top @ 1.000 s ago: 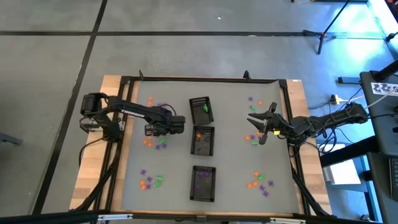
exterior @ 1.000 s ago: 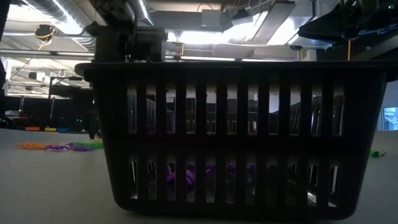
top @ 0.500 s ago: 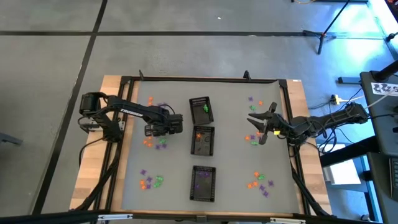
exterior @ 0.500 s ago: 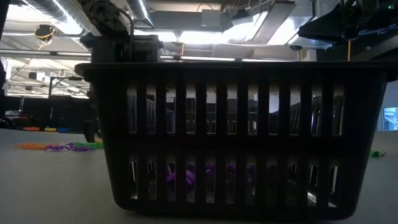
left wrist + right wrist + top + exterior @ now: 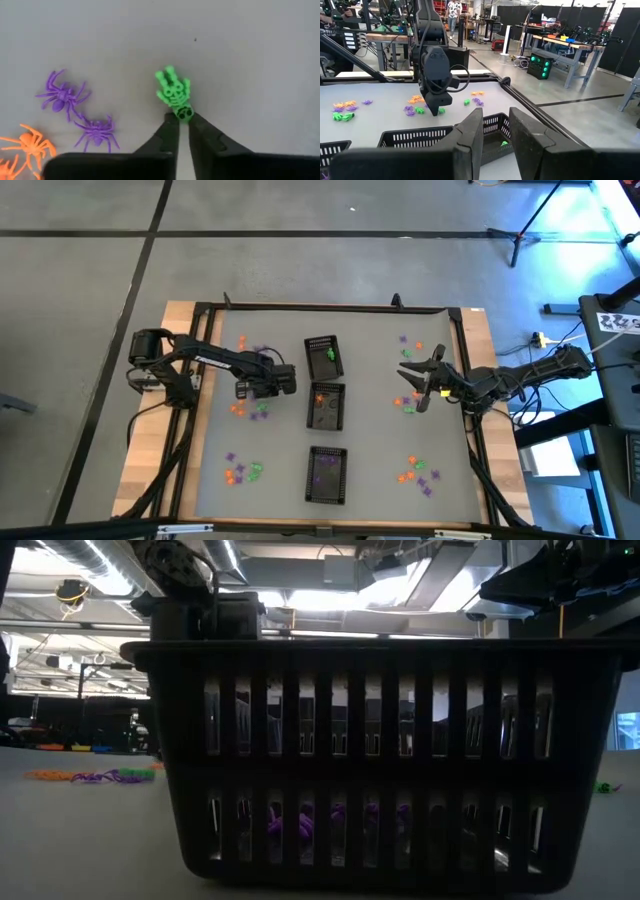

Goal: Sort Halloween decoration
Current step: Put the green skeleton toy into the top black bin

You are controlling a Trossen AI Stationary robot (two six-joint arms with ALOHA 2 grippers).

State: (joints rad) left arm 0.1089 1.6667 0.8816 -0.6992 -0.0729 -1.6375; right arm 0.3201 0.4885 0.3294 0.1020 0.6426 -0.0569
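A green skeleton trinket (image 5: pixel 173 92) of the Halloween decoration lies on the grey table. My left gripper (image 5: pixel 183 125) points straight down and is shut on it, at the table's left middle (image 5: pixel 262 385). Two purple spiders (image 5: pixel 62 95) and an orange spider (image 5: pixel 30 145) lie flat on the table close by. My right gripper (image 5: pixel 496 125) hangs level above the table's right side (image 5: pixel 408 385), open with nothing between its fingers. From there I see my left arm (image 5: pixel 436 75) standing over the trinkets. My left gripper pinches the skeleton's head end (image 5: pixel 184 113) between its two fingertips. The fingers come from above, pointing down. The rest of the skeleton's body (image 5: pixel 172 87) lies flat on the table beyond the fingertips.
Three black mesh trays stand in a row down the table's middle: far (image 5: pixel 323 357), middle (image 5: pixel 326 405), near (image 5: pixel 326 475). The near tray (image 5: pixel 380 760) holds purple trinkets (image 5: pixel 300 825). Small heaps of trinkets lie at left (image 5: pixel 243 472) and right (image 5: pixel 418 473).
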